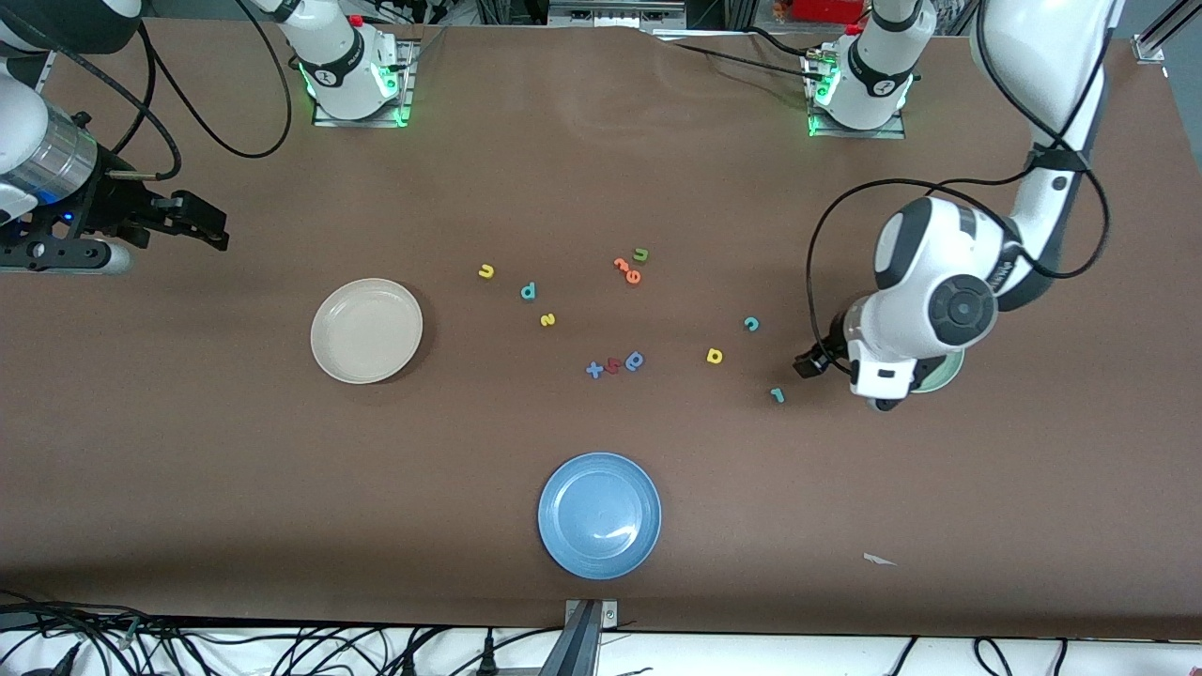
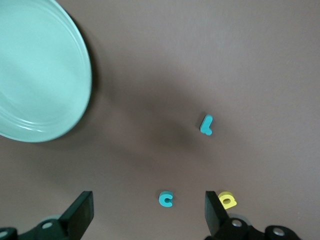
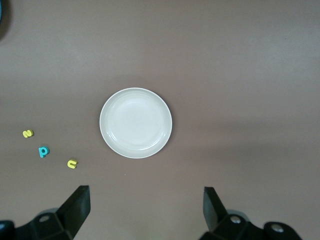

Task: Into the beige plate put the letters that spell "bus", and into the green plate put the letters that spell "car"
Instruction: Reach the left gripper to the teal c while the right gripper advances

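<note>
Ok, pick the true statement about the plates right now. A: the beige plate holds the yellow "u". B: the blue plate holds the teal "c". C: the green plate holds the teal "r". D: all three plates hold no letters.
D: the beige plate, the blue plate and the visible part of the green plate are bare, and every letter, like the teal "c" and the yellow "u", lies on the table.
</note>
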`<state>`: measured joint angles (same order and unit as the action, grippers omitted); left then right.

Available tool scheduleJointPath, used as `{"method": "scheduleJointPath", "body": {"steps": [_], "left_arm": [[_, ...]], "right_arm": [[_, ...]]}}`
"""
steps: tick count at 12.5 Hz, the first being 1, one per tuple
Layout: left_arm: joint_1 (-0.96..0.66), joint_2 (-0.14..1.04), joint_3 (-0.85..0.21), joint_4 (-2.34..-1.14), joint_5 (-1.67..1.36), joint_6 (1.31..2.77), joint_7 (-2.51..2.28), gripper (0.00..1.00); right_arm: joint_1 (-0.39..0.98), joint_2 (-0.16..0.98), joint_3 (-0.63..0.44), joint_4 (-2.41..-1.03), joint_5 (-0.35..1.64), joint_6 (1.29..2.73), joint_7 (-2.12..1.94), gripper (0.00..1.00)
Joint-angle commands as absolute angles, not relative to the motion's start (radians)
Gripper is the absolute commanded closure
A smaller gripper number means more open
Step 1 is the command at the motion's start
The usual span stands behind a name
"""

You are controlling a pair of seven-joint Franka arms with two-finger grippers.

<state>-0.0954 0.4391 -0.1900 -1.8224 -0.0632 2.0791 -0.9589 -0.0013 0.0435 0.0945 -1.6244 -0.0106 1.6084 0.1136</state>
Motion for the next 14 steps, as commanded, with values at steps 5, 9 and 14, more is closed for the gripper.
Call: {"method": "scheduleJointPath", "body": {"steps": [5, 9, 14], "left_arm": [[-0.107, 0.365, -0.250, -2.137, -0.074, 2.359, -0.989, 0.01], [-0.146, 0.409, -0.253, -2.160, -0.072, 2.441, -0.996, 0.02], [-0.158, 0.455, -0.253, -2.148, -0.026, 2.485, -0.989, 0.08]], "right_arm": [[0.005, 0.034, 0.132, -1.620, -0.020, 1.568, 0.104, 0.00], [0.017, 0.040, 0.153, -1.620, -0.020, 1.520, 0.107, 0.00], [0.162, 0.174, 0.155, -1.620, -0.021, 1.517, 0.117, 0.00]]}}
